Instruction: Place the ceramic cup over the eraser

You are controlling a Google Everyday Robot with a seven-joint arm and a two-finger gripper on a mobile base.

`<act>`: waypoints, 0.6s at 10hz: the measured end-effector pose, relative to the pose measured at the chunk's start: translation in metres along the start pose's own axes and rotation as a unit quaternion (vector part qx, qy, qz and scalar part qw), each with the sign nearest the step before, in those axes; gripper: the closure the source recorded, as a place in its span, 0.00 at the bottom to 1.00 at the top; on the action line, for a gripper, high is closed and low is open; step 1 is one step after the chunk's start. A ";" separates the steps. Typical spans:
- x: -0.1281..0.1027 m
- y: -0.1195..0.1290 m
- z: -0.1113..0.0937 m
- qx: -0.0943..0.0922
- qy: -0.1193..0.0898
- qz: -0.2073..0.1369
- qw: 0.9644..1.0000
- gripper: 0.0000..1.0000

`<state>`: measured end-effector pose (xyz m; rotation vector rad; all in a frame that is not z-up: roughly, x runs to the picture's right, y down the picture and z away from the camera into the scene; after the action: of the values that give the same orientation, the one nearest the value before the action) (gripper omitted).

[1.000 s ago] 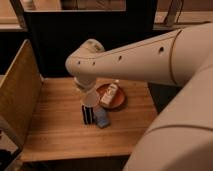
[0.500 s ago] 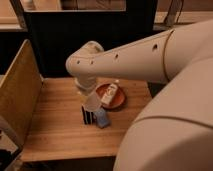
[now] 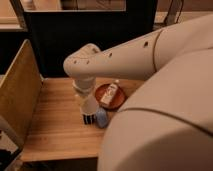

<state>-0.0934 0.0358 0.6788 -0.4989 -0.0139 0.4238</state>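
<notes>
Ceramic cup (image 3: pixel 90 104), small and cream-white, sits directly under the arm's wrist near the middle of the wooden desk (image 3: pixel 52 130). It tapers downward and hangs just above a black striped block (image 3: pixel 88 118), whose top edge it seems to touch or nearly touch; whether the two are in contact cannot be told. The tool (image 3: pixel 87 98) reaches straight down from the pale elbow joint and is clenched on the ceramic cup, gripping it at the upper part.

Just to the right of the block, touching or almost touching it, lies a small bluish object (image 3: pixel 101 118) on the desk. Behind these, slightly to the right, is a reddish-brown plate (image 3: pixel 101 92) carrying a white bottle (image 3: pixel 109 94) with a yellowish label, lying tilted across the plate.

The arm (image 3: pixel 127 55) comes in from the right, thick and pale, and its large rounded body fills the lower right of the view, covering that part of the desk. A tall wooden panel (image 3: pixel 19 87) stands along the desk's left edge. Behind the desk is a dark wall.
</notes>
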 end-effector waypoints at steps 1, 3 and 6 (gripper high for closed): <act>-0.002 0.000 0.004 -0.005 0.000 0.000 1.000 1.00; -0.004 0.001 0.012 -0.016 -0.001 0.000 1.000 1.00; -0.007 0.000 0.027 -0.029 0.001 0.001 1.000 1.00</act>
<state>-0.1030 0.0460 0.7031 -0.5575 -0.0237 0.4256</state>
